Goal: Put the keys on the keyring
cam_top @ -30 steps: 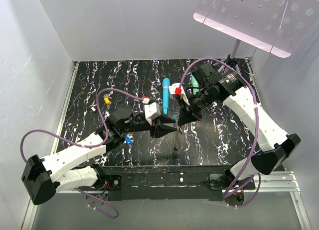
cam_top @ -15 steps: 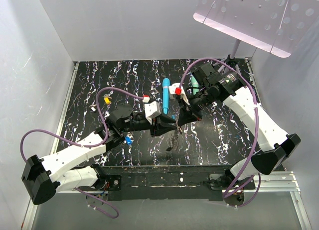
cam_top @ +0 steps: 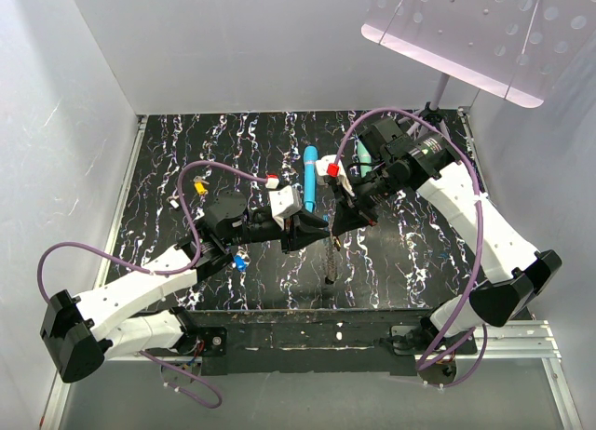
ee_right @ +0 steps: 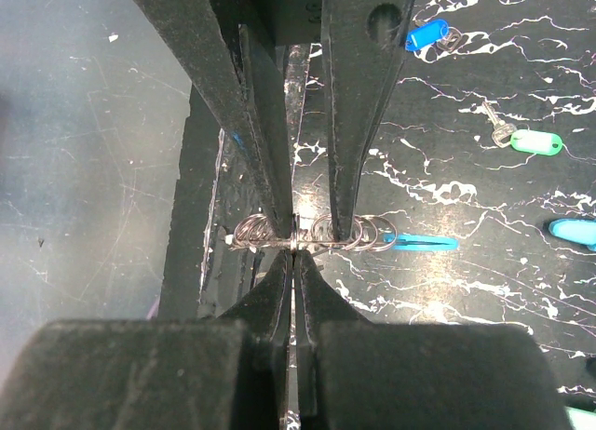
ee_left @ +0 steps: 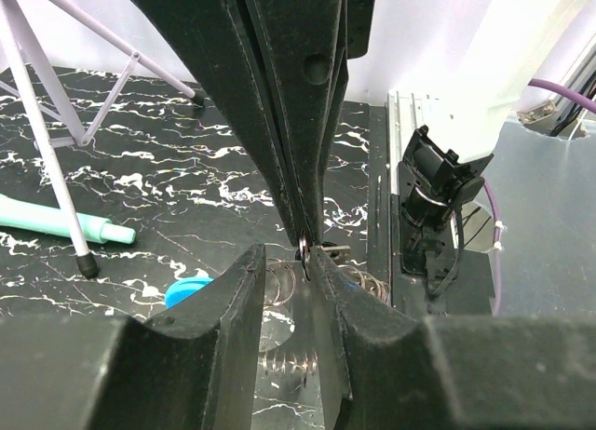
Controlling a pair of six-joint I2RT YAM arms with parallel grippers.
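Keyring [ee_right: 368, 233] of linked wire loops and a blue band hangs above the black marbled desk [cam_top: 233, 141], pinched at its chain by the right gripper [ee_right: 295, 255], jaws pressed together. The left gripper [ee_left: 287, 259] meets it tip to tip, jaws narrowly parted either side of the pinch. A blue key [ee_right: 426, 34] and a green key [ee_right: 535, 141] lie on the desk, apart from the ring.
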